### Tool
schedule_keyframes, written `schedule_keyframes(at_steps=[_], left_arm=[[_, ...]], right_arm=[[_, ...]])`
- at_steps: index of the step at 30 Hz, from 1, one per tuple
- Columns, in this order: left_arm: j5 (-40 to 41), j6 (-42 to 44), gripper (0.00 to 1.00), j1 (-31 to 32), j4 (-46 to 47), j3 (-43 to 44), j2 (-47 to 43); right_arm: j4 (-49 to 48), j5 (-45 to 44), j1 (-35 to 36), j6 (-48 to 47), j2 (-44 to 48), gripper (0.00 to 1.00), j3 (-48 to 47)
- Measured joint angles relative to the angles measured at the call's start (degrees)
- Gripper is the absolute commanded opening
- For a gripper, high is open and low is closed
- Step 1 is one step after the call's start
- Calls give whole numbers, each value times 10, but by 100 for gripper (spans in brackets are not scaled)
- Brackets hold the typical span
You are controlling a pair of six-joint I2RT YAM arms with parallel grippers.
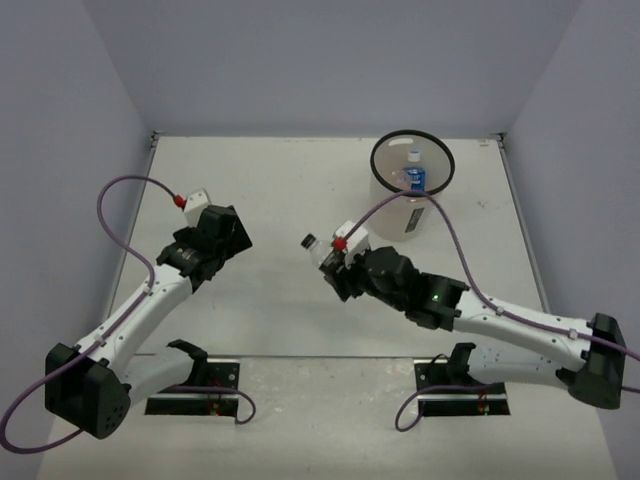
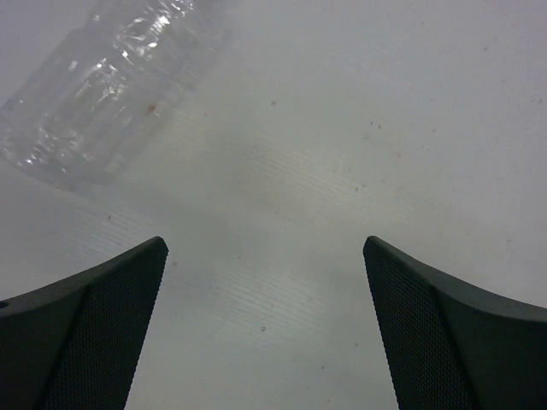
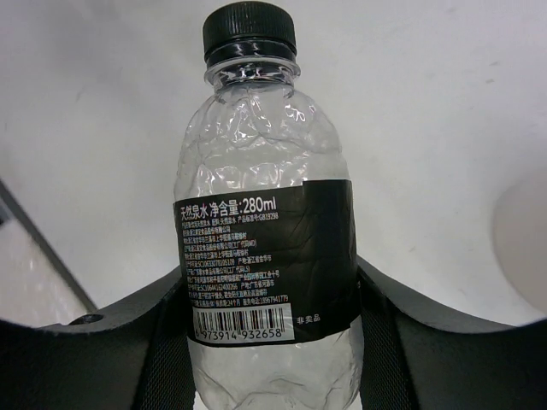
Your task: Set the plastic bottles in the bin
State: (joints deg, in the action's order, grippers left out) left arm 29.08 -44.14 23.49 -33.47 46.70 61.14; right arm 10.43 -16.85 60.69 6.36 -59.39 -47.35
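Overhead view: soft, even light from above on the pale table (image 1: pixel 290 190), with only faint shadows; the walls read bluish-grey and detail is slightly soft.
Bin: the white bin (image 1: pixel 395 220) nearly merges with the bright tabletop, while its black rim stays crisp.
Left wrist view: dim and grey; the clear bottle (image 2: pixel 102 94) is blurred with white glints, and the left gripper's fingers (image 2: pixel 85 333) are dark with visible mesh.
Right wrist view: bright with a washed-out background; the black-labelled bottle (image 3: pixel 265 256) is sharp, its print legible and the plastic glinting; the right gripper's fingers (image 3: pixel 444 359) sit in shadow.

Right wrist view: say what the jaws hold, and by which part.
A black-labelled bottle, clamped between the jaws across its lower body, at the label. The end with the black cap sticks out free.
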Motion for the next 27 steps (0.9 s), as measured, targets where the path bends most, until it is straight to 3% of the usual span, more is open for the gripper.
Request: schedule_keyframes(at_steps=[6, 13, 15, 16, 18, 21, 27], left_arm=[[1, 17, 100, 0, 10, 18, -3], [9, 20, 100, -1, 18, 32, -15], [10, 20, 100, -1, 24, 33, -16], [11, 20, 100, -2, 24, 35, -15], [14, 20, 100, -3, 22, 45, -7], [11, 29, 100, -16, 17, 74, 18], [-32, 74, 100, -86, 16, 182, 118]], right_arm=[[16, -64, -175, 26, 31, 14, -116], [46, -74, -304, 32, -54, 18, -271], [59, -62, -328, 40, -93, 29, -302], [65, -57, -341, 46, -110, 40, -307], [90, -45, -357, 58, -141, 70, -308], [125, -33, -370, 79, -169, 95, -304], [146, -29, -379, 106, -166, 99, -302]])
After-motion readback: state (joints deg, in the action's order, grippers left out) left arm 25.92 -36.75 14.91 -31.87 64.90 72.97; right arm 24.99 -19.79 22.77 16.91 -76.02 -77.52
